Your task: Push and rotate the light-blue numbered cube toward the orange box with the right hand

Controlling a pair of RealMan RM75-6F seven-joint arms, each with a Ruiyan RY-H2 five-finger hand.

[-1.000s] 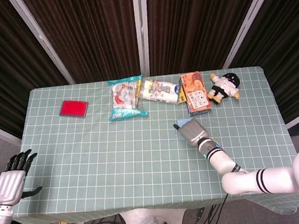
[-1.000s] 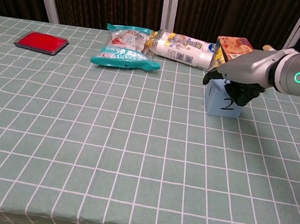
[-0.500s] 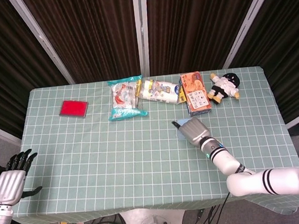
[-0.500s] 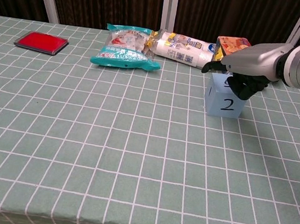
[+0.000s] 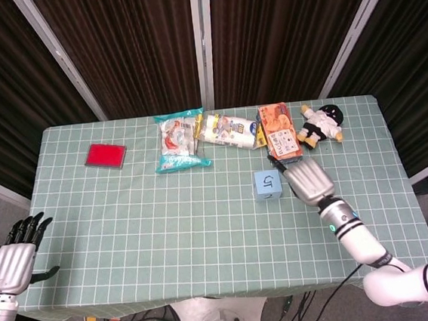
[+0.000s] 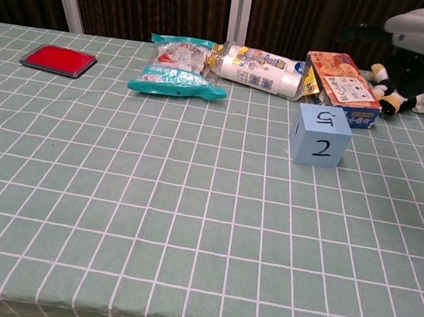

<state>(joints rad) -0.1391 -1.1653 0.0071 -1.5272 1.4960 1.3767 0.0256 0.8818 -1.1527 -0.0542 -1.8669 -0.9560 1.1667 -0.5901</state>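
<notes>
Right hand [image 5: 307, 179] hovering beside cube [image 5: 267, 185], holding nothing; fingers' spread unclear.
You are done pushing, likely: draw it back, leaving cube where it is.

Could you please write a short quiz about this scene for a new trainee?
1. True or false: the right hand is touching the cube.
2. Which number faces the chest camera on the cube? A) 5 B) 2 C) 6
3. Fill in: the toy lies beside the orange ____.

Key: 1. False; the hand is raised, apart from the cube. 2. B; the 5 is on top. 3. box.
</notes>
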